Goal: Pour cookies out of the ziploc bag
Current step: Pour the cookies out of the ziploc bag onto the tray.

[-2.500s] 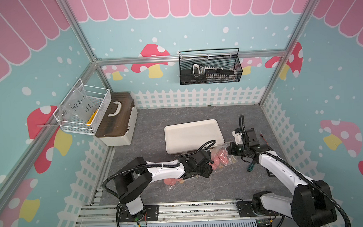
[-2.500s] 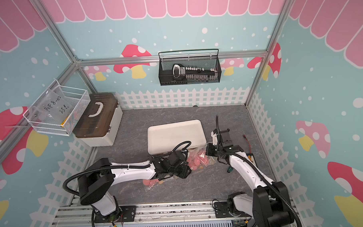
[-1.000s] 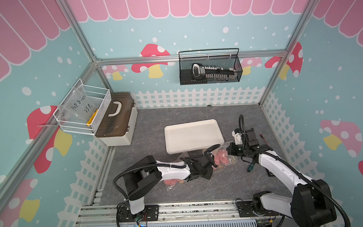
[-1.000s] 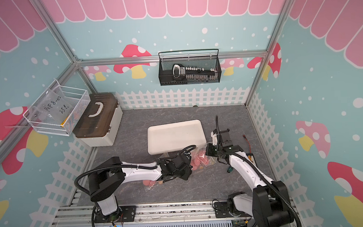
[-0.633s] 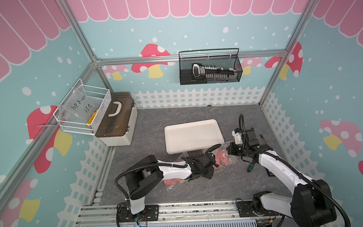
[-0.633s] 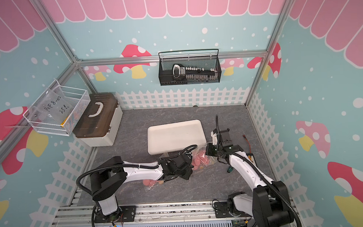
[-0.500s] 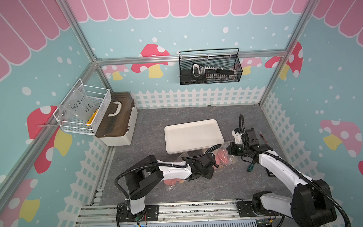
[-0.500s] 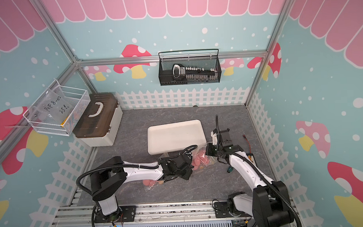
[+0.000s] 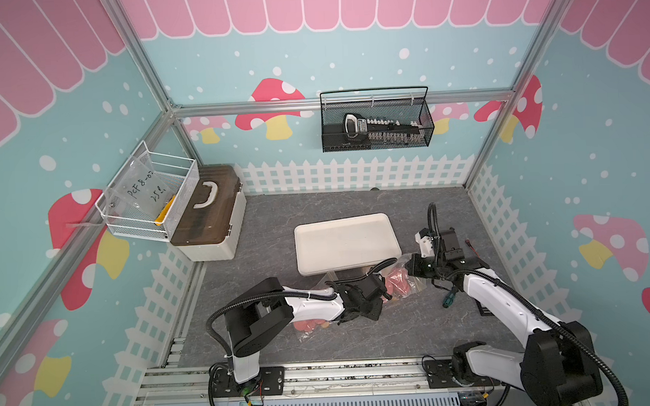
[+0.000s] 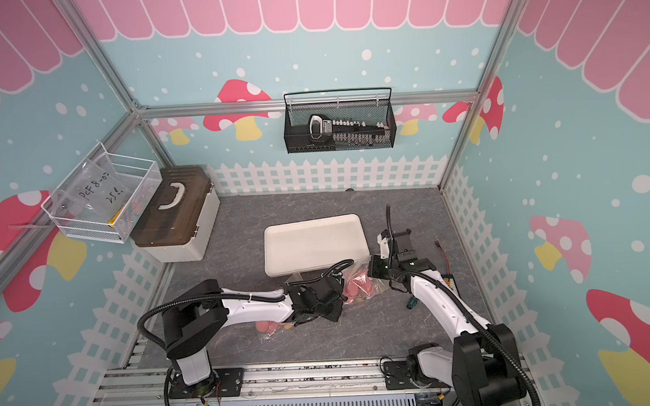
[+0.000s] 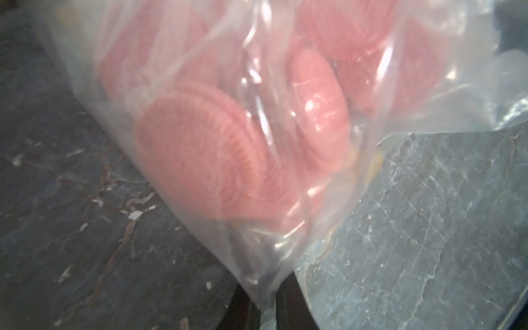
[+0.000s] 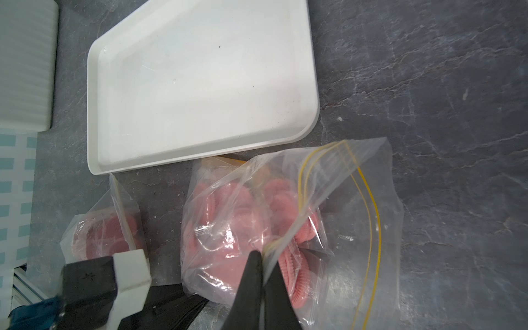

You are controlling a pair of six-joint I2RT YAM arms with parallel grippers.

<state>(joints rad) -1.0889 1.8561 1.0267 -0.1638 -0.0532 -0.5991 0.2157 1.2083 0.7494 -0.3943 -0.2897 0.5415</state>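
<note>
The clear ziploc bag (image 9: 406, 283) lies on the grey table just in front of the white tray (image 9: 347, 244). Several pink round cookies (image 12: 243, 217) fill it; they show close up in the left wrist view (image 11: 194, 160). My left gripper (image 11: 267, 303) is shut on the bag's bottom corner, low over the table (image 9: 384, 294). My right gripper (image 12: 264, 254) is shut on the bag's rim by the yellow zip line, at the bag's right side (image 9: 411, 266). The bag's mouth gapes open towards the right. The tray holds nothing.
A second small clear bag of pink cookies (image 9: 311, 325) lies under my left forearm. A brown-lidded toolbox (image 9: 208, 215) and a white wire basket (image 9: 148, 199) stand at the left. A black mesh basket (image 9: 376, 126) hangs on the back wall. A loose connector (image 9: 448, 302) lies by my right arm.
My left gripper's jaws have come together on the bag's bottom corner. The right arm and the bag have hardly moved.
</note>
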